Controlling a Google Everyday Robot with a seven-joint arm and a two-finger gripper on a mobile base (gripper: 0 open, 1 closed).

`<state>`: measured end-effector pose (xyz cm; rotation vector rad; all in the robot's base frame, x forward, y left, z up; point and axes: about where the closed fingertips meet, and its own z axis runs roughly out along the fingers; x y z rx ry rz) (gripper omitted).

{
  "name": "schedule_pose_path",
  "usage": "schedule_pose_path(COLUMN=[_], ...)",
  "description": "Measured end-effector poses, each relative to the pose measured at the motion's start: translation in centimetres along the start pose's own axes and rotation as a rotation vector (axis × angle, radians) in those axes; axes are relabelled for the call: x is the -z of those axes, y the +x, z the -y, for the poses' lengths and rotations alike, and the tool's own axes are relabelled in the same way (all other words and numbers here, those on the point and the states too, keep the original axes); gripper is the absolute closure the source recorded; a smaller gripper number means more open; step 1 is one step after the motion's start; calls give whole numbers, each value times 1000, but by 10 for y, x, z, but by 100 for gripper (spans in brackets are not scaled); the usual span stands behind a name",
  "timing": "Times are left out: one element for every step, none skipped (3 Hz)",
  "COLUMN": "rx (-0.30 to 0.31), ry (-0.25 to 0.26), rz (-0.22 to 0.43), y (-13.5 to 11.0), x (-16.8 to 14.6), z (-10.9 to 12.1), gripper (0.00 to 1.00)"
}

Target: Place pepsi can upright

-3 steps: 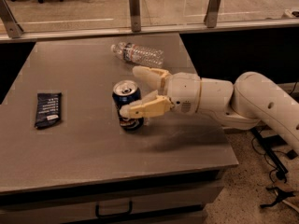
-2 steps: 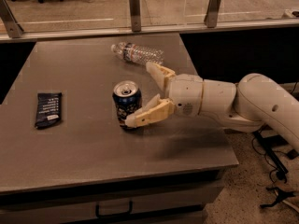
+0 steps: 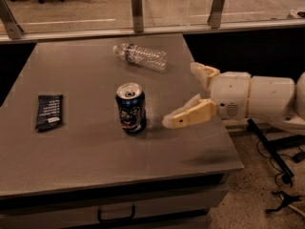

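- A second ago my claw had its two fingers on either side of the pepsi can. Now I have let go and pulled back to the right, and there is a clear gap between the nearer fingertip and the can.
- My claw is spread wide and holds nothing. One finger reaches low toward the can and the other is angled up and away, over the right part of the worktop.
- The can stands upright on its base near the middle of the worktop, silver top up and logo side toward the camera. It stands apart from everything around it.
- It kept its place as I let go, and I see no lean, so I judge the placing done. All that is left is to draw my arm clear without brushing the can.
- The water bottle lies on its side behind the can, and the snack wrapper lies flat well off to the left. Neither has moved.
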<state>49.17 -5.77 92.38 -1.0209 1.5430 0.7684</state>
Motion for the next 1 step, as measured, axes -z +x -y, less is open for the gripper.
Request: schedule_pose_path(rx=[-13], ry=[28], rz=[-28], y=[3], x=[9], z=[5], gripper=[0])
